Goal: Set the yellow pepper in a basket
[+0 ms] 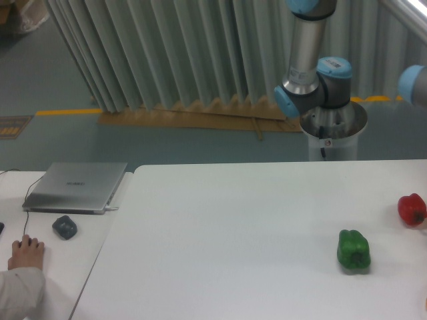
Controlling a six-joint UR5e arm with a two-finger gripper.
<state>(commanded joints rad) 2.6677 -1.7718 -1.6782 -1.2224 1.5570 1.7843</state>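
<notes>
So from my one fixed camera, the white tabletop (pixel 233 227) takes up most of the shot. On it I can see a green pepper (pixel 353 251) toward the right, sitting upright-ish, and a red pepper (pixel 411 209) well apart from it at the far right edge. The yellow pepper I'm supposed to move doesn't show anywhere in my feed, and neither does a basket, so I can't say where either one is.

Off to the left on a second, lower surface, a closed grey laptop (pixel 75 187) sits with a cable running from it, a dark grey lump of something (pixel 64 227) lies just in front of it, and a person's hand (pixel 27 252) rests on a mouse at the left edge. Behind everything hangs a pleated grey curtain (pixel 167 47).

The arm (pixel 308 60) rises from its metal pedestal (pixel 331 130) behind the tabletop's far edge, goes straight up and leaves the top of the frame; another blue joint (pixel 414 83) pokes in at the right edge. The fingers are out of view, so I can't tell whether they're released or clenched.
</notes>
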